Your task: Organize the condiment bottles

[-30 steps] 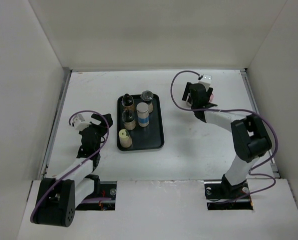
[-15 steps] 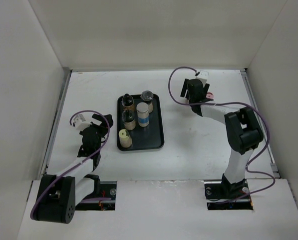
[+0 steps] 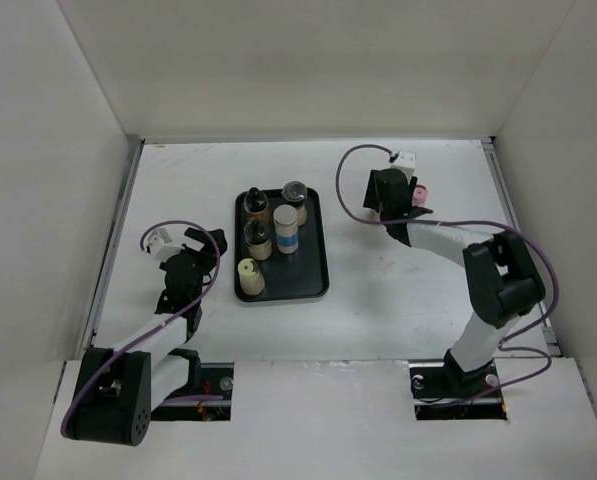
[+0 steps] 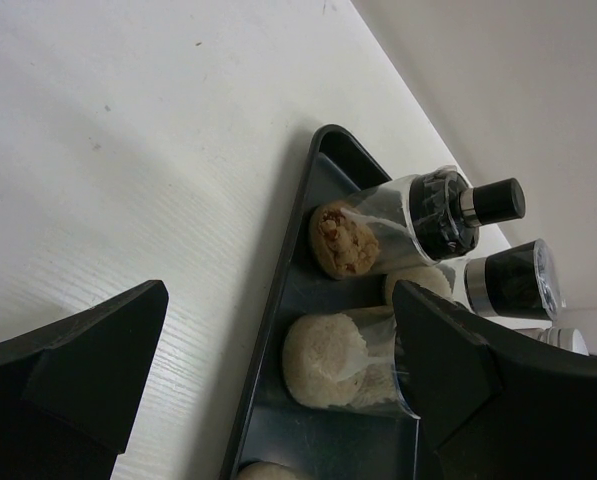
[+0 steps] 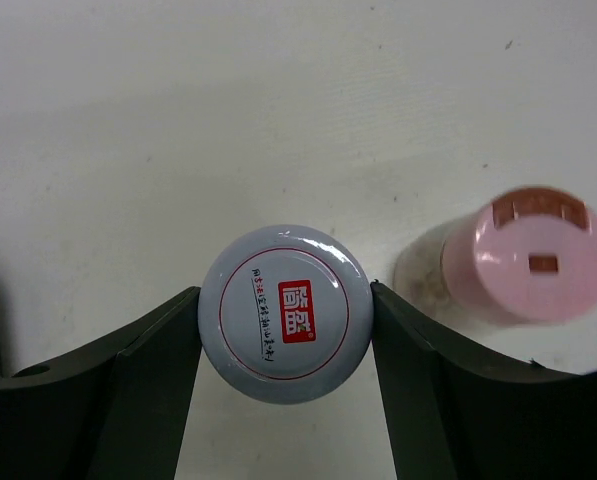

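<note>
Pointing toward the tray's left edge, the left gripper (image 3: 203, 241) was nearest, its fingers spread wide with nothing between them and well apart from any jar. Beyond it, the black tray (image 3: 305, 272) lay on the table (image 3: 378, 290) left of centre, holding five upright jars in its left and far parts. The yellow-capped jar (image 3: 248, 271) stood closest. Behind it was the black-capped jar (image 3: 259, 238), and the blue-banded jar (image 3: 287, 228) stood just to its right. At the far end stood the knob-topped jar (image 3: 256, 203) and the dark jar (image 3: 294, 190).

Farther back and to the right, off the tray, the right gripper (image 3: 385, 190) was tilted well over. Its fingers (image 5: 148, 372) pressed on both sides of the grey-capped jar (image 5: 284, 312), which was upright between them. Whether that jar touched the table could not be told. Just beside it, outside the grip and not touching it, the pink-capped jar (image 5: 530, 262) stood on the table.
</note>
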`<state>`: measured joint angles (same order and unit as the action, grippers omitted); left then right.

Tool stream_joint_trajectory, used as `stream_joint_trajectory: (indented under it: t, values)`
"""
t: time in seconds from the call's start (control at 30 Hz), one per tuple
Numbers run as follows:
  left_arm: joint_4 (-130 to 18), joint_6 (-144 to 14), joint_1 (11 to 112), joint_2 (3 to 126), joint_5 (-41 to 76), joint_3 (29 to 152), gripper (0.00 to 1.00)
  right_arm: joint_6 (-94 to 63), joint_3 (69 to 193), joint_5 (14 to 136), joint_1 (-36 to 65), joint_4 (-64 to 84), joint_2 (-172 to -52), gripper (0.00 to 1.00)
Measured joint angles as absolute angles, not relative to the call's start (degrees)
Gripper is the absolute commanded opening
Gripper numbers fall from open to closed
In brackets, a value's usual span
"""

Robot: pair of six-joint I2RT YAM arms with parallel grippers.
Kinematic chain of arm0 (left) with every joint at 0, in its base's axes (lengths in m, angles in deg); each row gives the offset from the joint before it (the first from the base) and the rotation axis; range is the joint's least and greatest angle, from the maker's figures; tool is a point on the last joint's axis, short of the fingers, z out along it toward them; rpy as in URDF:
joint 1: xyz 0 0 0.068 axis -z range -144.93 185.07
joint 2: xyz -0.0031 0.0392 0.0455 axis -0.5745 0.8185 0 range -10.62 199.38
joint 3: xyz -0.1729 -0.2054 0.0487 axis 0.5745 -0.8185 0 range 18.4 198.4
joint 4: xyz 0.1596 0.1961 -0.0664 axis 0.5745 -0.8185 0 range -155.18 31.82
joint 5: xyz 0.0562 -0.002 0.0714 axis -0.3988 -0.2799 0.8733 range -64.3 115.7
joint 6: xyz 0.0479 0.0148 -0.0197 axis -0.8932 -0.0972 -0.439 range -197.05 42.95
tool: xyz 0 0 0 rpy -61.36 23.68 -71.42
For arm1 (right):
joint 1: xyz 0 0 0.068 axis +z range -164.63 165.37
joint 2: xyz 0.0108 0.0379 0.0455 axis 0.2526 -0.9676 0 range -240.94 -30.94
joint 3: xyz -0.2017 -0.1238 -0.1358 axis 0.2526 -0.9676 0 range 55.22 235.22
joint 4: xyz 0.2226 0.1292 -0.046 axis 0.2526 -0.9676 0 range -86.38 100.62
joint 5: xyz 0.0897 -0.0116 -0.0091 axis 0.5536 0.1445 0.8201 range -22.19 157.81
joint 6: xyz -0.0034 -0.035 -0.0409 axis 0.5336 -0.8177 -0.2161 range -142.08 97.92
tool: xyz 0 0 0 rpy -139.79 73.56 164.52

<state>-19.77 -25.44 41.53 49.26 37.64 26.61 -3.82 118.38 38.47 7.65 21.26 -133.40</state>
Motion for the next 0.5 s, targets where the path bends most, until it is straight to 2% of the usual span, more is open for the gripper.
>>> stream_joint_trajectory:
  t: [0.27,0.5]
  values:
    - [-19.77,-25.44,41.55,48.51,37.64,26.61,1.00,-2.50,108.61,38.09,21.38,18.66,-118.01,0.46]
    - [-19.70,-25.41,41.59,47.48,37.69,26.61,1.00,-1.04,106.97,38.75,34.45,18.33,-115.54,0.46]
